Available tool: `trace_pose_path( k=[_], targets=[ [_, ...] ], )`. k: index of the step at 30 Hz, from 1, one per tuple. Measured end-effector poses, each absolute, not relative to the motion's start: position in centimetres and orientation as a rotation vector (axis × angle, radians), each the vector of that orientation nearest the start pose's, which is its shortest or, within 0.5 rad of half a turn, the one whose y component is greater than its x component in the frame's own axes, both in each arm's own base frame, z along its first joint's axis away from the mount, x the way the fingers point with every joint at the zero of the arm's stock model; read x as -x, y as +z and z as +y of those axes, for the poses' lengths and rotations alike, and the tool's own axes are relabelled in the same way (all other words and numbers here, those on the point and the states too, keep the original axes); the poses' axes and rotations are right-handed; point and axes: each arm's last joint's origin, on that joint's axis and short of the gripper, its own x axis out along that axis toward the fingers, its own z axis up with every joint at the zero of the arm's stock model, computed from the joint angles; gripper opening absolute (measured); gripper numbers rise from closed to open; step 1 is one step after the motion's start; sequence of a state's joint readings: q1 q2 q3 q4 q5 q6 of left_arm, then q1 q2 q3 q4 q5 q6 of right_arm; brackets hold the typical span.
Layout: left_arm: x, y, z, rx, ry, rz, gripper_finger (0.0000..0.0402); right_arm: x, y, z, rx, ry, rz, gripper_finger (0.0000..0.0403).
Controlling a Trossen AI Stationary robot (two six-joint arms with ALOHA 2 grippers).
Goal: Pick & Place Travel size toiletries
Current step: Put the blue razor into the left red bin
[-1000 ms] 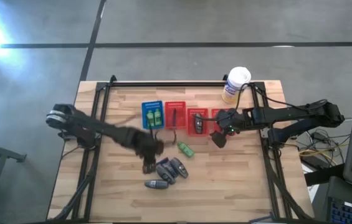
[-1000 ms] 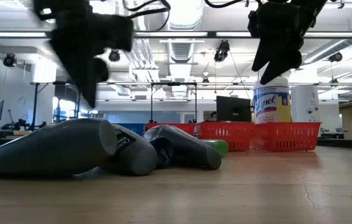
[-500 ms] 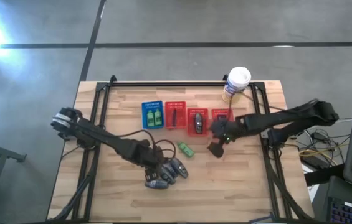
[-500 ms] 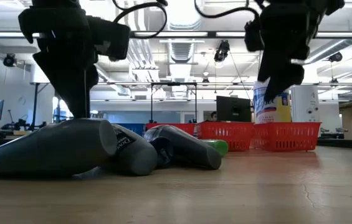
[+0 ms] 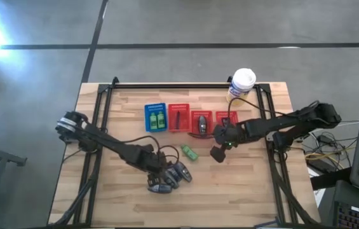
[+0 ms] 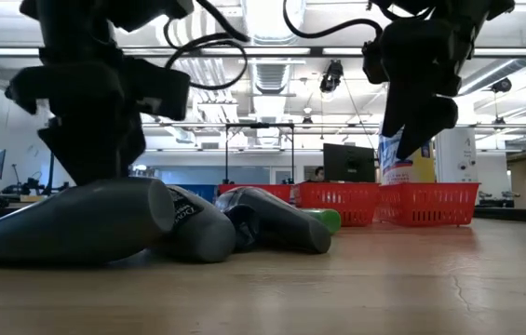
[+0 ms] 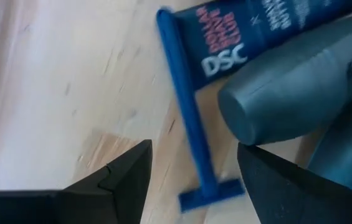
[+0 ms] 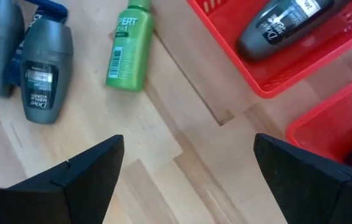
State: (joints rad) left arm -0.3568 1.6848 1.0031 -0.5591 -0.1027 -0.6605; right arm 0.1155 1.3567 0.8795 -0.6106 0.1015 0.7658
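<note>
Several dark grey bottles (image 5: 173,174) lie in a heap on the near middle of the table, and they loom large in the low view (image 6: 86,221). My left gripper (image 5: 156,166) is open and low over the heap's left end. In its wrist view the fingers (image 7: 191,180) stand on either side of a blue razor (image 7: 188,118), beside a dark blue tube (image 7: 256,28) and a grey bottle (image 7: 288,93). A green bottle (image 5: 189,152) lies on its side on the wood. My right gripper (image 5: 216,154) hangs open above the table to that bottle's right (image 8: 129,50).
A blue basket (image 5: 155,118) with two green bottles and three red baskets (image 5: 179,118) stand in a row across the table's middle. One of them holds a dark bottle (image 8: 281,25). A white-lidded canister (image 5: 241,83) stands at the far right. Bare wood lies to the near right.
My left gripper has moved toward the near edge and come down to the heap of grey bottles. My right gripper has moved away from the red baskets toward the near edge, and has come lower, toward the green bottle. Neither the bottles nor the baskets have moved.
</note>
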Motion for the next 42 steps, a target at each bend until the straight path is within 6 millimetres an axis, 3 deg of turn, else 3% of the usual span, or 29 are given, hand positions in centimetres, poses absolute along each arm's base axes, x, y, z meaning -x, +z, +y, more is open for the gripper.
trace_pose_path(
  k=[5, 8, 14, 17, 18, 22, 27, 30, 34, 36, 42],
  targets=[
    [-29.7, 15.2, -10.8, 0.281, 0.176, 1.232, 0.023, -25.3, 21.6, 2.6, -0.572, -0.408, 1.022, 0.036],
    [-29.8, 14.8, -10.8, 0.27, 0.188, 1.241, 0.0203, -25.2, 21.6, 2.6, -0.57, -0.41, 1.028, 0.0355],
    [-29.7, 15.7, -10.1, 0.261, 0.236, 1.201, 0.0091, -25.1, 21.5, 2.6, -0.575, -0.418, 1.035, 0.0338],
    [-29.4, 17.1, -8.7, 0.333, 0.309, 1.172, 0.0028, -25.1, 21.7, 2.6, -0.572, -0.422, 1.027, 0.033],
    [-29.2, 17.8, -8.0, 0.374, 0.342, 1.155, 0.0024, -24.9, 21.8, 2.5, -0.571, -0.431, 1.018, 0.0328],
    [-28.9, 21.3, -4.7, 0.583, 0.457, 0.983, 0.0029, -24.2, 22.7, 2.3, -0.584, -0.497, 0.972, 0.0319],
    [-30.0, 25.2, 0.9, 0.906, 0.626, 0.483, 0.0026, -23.0, 23.6, 1.9, -0.642, -0.618, 0.92, 0.0313],
    [-31.1, 24.8, 4.3, 0.983, 0.72, 0.313, 0.0026, -22.7, 23.6, 1.9, -0.67, -0.644, 0.906, 0.0314],
    [-32.5, 21.9, 7.4, 1.062, 0.829, 0.306, 0.0036, -22.8, 23.4, 1.9, -0.689, -0.656, 0.899, 0.0324],
    [-33.4, 20.7, 8.2, 1.093, 0.853, 0.333, 0.0056, -22.8, 23.3, 1.9, -0.694, -0.663, 0.901, 0.0331],
    [-35.5, 20.0, 9.1, 1.037, 0.847, 0.404, 0.0138, -22.8, 23.3, 2.0, -0.698, -0.667, 0.904, 0.035]
  ],
)
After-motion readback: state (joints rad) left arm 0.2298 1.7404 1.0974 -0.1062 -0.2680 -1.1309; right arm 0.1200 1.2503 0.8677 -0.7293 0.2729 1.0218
